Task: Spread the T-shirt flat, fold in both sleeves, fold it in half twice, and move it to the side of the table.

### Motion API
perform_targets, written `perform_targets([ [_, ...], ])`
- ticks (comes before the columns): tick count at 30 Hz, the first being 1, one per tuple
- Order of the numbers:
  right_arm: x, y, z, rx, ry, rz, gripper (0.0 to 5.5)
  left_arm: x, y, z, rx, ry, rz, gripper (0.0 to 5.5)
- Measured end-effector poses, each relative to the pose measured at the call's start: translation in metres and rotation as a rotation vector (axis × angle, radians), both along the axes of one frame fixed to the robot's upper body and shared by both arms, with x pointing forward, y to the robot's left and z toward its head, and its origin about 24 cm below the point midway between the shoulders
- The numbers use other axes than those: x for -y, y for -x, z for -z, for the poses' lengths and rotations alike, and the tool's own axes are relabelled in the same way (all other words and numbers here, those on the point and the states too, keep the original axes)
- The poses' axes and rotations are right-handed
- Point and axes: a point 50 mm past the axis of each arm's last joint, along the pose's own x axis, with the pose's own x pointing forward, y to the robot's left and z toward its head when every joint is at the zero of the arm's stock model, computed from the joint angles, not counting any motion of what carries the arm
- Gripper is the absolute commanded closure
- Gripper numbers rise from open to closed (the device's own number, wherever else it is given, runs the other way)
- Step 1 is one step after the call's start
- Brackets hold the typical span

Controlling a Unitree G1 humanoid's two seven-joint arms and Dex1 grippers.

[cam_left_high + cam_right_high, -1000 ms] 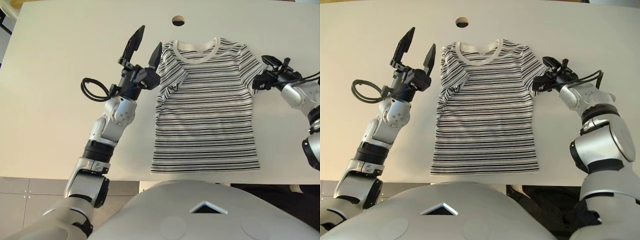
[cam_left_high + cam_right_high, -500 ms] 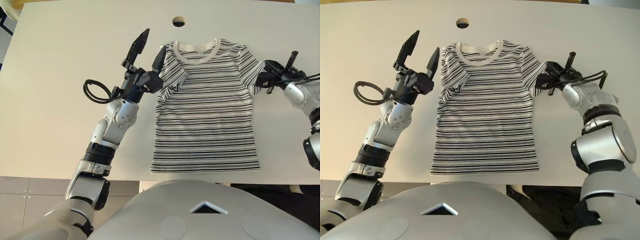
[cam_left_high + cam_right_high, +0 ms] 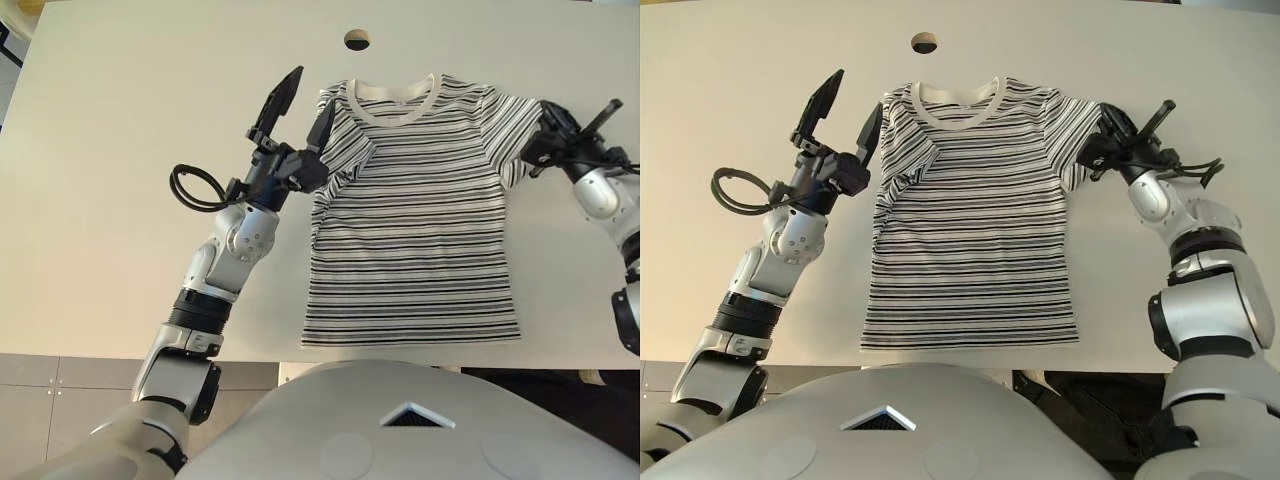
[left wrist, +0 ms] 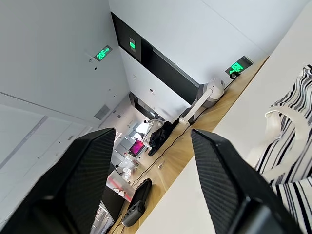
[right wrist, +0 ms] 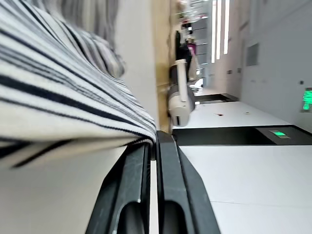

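Striped T-shirt (image 3: 415, 210) lies flat mid-table (image 3: 120, 120), with its left sleeve tucked in. The right gripper (image 3: 540, 140) is pinching the right sleeve (image 3: 515, 125) hem. The left gripper (image 3: 312, 88) hangs spread wide just left of the collar. The green wall signs (image 4: 103, 52) are unreadable.

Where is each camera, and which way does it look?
Left eye view: on the head, facing down at the black-and-white striped T-shirt on the white table; both arms show.
Right eye view: beside it, same look, both arms again.
Left wrist view: on that wrist, looking between the open left jaws into the room.
Right wrist view: on that wrist, looking along the right jaws, shut on a sleeve.
Both eye views share everything; both wrist views catch the T-shirt.
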Motion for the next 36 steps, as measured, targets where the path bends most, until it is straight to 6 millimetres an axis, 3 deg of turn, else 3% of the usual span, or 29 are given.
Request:
perform_targets([
  [10, -0.026, -0.002, -0.011, 0.078, -0.038, -0.134, 5.35, 0.002, 0.002, 0.003, -0.009, -0.002, 0.007, 2.61],
  [18, -0.067, 0.000, -0.010, 0.068, 0.010, -0.316, 5.35, 0.007, 0.004, 0.006, -0.030, -0.013, 0.033, 2.61],
  [22, -0.098, 0.001, -0.012, 0.070, 0.027, -0.418, 5.35, 0.008, 0.004, 0.007, -0.036, -0.015, 0.038, 2.61],
  [29, -0.103, 0.010, 0.002, -0.037, 0.069, -0.452, 4.26, 0.007, 0.003, 0.010, -0.050, -0.020, 0.034, 2.61],
  [36, -0.092, 0.011, -0.006, -0.026, 0.071, -0.420, 2.90, -0.001, -0.001, 0.006, -0.041, -0.065, 0.042, 2.61],
])
